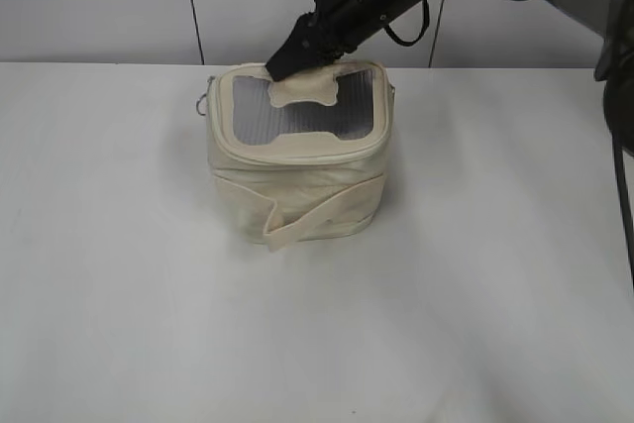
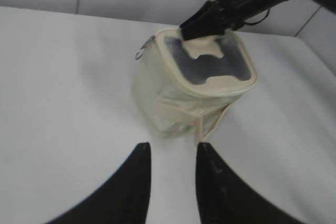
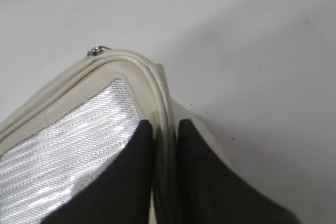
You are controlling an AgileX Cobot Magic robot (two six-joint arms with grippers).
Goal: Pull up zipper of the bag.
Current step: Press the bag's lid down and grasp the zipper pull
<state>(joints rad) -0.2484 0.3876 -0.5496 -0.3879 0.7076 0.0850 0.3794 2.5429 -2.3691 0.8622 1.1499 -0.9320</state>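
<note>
1. Exterior view: the bag point(image 1: 297, 160) stands upright on the white table point(image 1: 475, 294), left of centre. The right pincer point(image 1: 287, 64) reaches down from the upper right onto the back rim of its mesh top. A silver ring pull point(image 1: 201, 103) hangs at the bag's left back corner.
2. Left wrist view: the left pincer point(image 2: 172, 167) is held high, well away from the bag point(image 2: 178, 103), fingers parted, nothing between them.
3. Right wrist view: the right pincer point(image 3: 165, 132) is closed on the zipper point(image 3: 157, 98) rim, one finger on the mesh, one outside.
</note>
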